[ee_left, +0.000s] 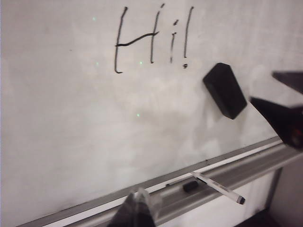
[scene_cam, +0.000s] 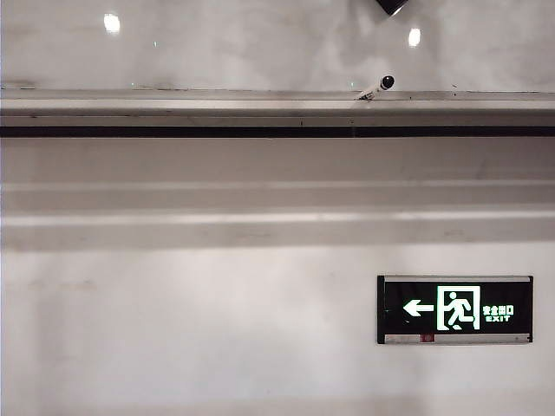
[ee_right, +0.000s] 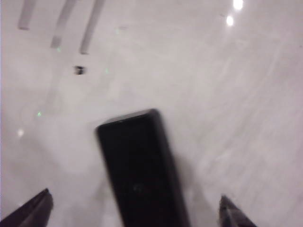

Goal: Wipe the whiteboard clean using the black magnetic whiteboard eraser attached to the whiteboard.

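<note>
The whiteboard [ee_left: 71, 118] bears a black handwritten "Hi!" [ee_left: 151, 40]. The black magnetic whiteboard eraser [ee_left: 225, 90] clings to the board below and right of the writing; in the exterior view only its lower corner [scene_cam: 390, 5] shows at the top edge. My right gripper [ee_right: 135, 195] is open, with the eraser [ee_right: 139, 170] lying between its two spread fingers and clear of both. The left wrist view shows this same gripper [ee_left: 262, 86] just right of the eraser. Down by the silver ledge [ee_left: 265, 163], my left gripper [ee_left: 137, 205] is shut and empty.
A white marker with a black cap [ee_left: 218, 187] lies on the ledge beside a small black piece [ee_left: 191, 186]; the marker [scene_cam: 377, 87] also shows in the exterior view. A lit exit sign [scene_cam: 455, 309] hangs on the wall below the board.
</note>
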Motion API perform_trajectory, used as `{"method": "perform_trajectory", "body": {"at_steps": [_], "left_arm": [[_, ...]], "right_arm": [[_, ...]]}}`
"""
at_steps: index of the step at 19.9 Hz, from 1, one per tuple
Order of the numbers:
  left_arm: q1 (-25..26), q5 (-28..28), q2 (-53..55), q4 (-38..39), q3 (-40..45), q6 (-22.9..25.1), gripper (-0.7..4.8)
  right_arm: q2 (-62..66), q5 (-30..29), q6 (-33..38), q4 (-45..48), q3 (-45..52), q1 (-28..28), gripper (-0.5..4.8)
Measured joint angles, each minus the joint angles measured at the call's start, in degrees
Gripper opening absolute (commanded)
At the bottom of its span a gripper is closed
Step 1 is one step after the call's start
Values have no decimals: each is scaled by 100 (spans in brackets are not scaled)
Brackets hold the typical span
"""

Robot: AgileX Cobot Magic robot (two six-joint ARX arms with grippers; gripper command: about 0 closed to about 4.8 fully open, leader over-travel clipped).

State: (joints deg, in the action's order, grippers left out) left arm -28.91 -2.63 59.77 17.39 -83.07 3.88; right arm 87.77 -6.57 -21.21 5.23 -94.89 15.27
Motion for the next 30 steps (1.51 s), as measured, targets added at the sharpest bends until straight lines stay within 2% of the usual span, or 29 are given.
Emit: {"method": "perform_trajectory", "body": {"at_steps": [2,7,9,12,21,25,26,27,28,29,30], "left_arm": [[0,4,0,-2,0,0,-5],[0,7,0,-55,0,0,-5],[2,7,0,-66,0,0,-5],[0,7,0,-68,0,-2,-5],[-2,28,0,-81,0,-2,-5],[-2,28,0,-83,0,0,-5],[-2,28,0,-81,0,-2,-5],[-2,28,0,-79,0,-2,-5],[-2,28,0,-87,0,-2,-5],[-2,28,0,-85,0,-2,-5],[-4,28,0,-85,0,-2,-5]], "right_arm": [[177,33,-114,-293,-428,-2,479],[647,170,-986,-382,-828,232,479],[874,339,-1051,-293,-940,299,479],[1156,896,-1167,52,-1008,341,479],[1558,1121,-1191,402,-1023,299,479],[1622,1272,-1189,446,-1023,247,370],[1624,1318,-1196,479,-1023,223,317],[1622,1329,-1209,479,-1025,181,207],[1622,1370,-1207,490,-1025,181,126],[1624,1388,-1233,492,-1025,181,85],[1624,1410,-1231,492,-1025,181,71]]}}
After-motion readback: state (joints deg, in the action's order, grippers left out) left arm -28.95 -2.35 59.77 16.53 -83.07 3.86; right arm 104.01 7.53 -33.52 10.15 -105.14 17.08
